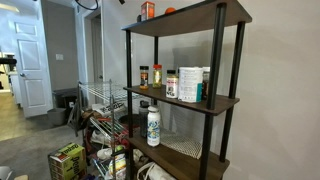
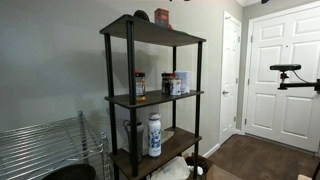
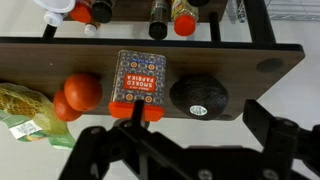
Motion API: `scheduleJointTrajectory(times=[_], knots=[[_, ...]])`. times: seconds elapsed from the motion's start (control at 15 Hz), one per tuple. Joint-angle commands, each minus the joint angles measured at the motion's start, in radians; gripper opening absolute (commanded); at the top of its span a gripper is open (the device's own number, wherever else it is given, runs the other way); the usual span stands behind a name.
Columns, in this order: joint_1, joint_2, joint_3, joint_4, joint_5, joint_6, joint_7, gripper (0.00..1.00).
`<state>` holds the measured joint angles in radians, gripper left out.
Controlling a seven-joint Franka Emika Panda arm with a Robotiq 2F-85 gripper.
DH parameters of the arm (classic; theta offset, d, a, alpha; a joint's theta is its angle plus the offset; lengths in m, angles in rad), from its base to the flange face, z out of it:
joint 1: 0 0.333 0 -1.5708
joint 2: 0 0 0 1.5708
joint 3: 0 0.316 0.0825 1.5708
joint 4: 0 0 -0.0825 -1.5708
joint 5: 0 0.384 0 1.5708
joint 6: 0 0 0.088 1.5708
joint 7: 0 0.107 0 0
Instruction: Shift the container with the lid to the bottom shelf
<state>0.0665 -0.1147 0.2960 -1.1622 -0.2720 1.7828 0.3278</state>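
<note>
Shelving of dark boards on black posts fills the wrist view, seen from above. At 9 o'clock, against the near edge of the top shelf [image 3: 280, 62], shows a green bag [image 3: 20, 115]; what it rests on cannot be told. Next, on the board, sit two orange round things [image 3: 80, 92], touching each other. At the centre stands the red jar [image 3: 139, 78], its label reading smoked paprika, upside down in this view. At 3 o'clock of the jar, near but apart, rests a black round thing [image 3: 198, 95]. The tool [image 3: 135, 135] comes in at 6 o'clock, its dark fingers spread open and holding nothing, just beside the jar's near edge; whether they touch it cannot be told. At 12 o'clock, past the board's far edge, the caps of several bottles [image 3: 160, 15] on a lower shelf show.

In both exterior views the jar [image 1: 148, 11] [image 2: 161, 16] stands upright on the top shelf, at 12 o'clock of the unit. A white bottle [image 1: 153, 125] stands on the third shelf [image 1: 195, 152] down, at 6 o'clock of the jar.
</note>
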Motion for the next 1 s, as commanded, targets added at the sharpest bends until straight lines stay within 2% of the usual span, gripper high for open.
scheduleJointTrajectory(times=[0.0, 0.53, 0.93], knots=[[-0.002, 0.044, 0.012, 0.057, -0.038, -0.053, 0.062, 1.00], [0.014, 0.160, 0.027, 0.164, -0.086, -0.111, 0.133, 1.00], [-0.012, 0.146, -0.019, 0.200, -0.086, -0.180, 0.237, 1.00]])
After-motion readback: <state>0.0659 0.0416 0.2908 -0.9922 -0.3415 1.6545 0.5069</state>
